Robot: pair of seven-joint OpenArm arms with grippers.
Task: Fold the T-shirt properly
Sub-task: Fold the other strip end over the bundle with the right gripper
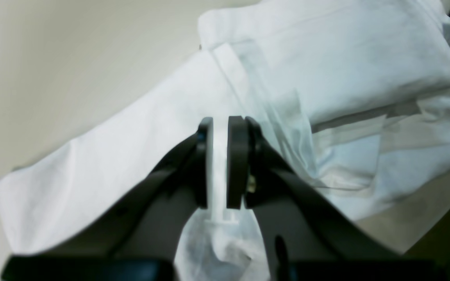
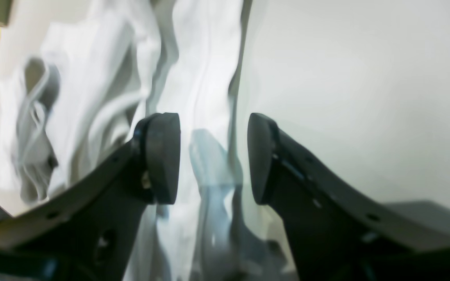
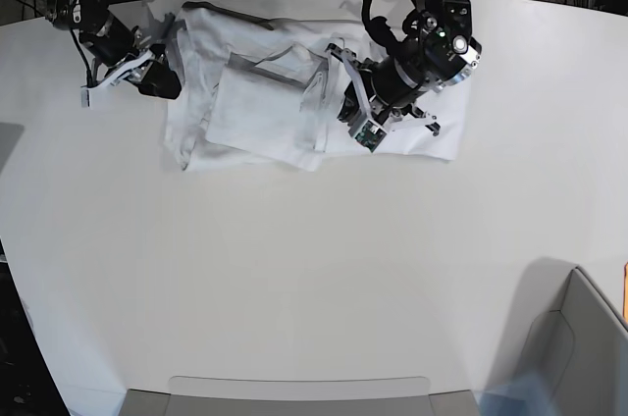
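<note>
Nearest the base camera, the lower half of the frame is bare bench (image 3: 294,279), with a grey bin corner (image 3: 579,338) at lower right. Nothing of the task lies there.

Further up, the T-shirt (image 3: 265,112) lies across the upper centre of the base view, bunched and partly doubled over itself, one panel lapped onto another. It is not yet a neat fold; edges run crooked and several creases show.

The left tool (image 1: 221,164) sits over the shirt's right end in the base view. In its wrist view the jaws stand close together with a narrow gap; white fabric shows through that gap, but whether cloth is actually pinched cannot be told. It is already shut, held still above a lapped hem.

The right tool (image 2: 213,158) is at the upper left of the base view, at the shirt's other end. Its jaws are spread apart, hovering above the shirt's outer edge, holding nothing. That stance appears chosen to take that edge between the pads.

In my judgement, both ends need a firm hold before the cloth can be drawn flat. Risk: thin fabric slipping or catching several layers.
</note>
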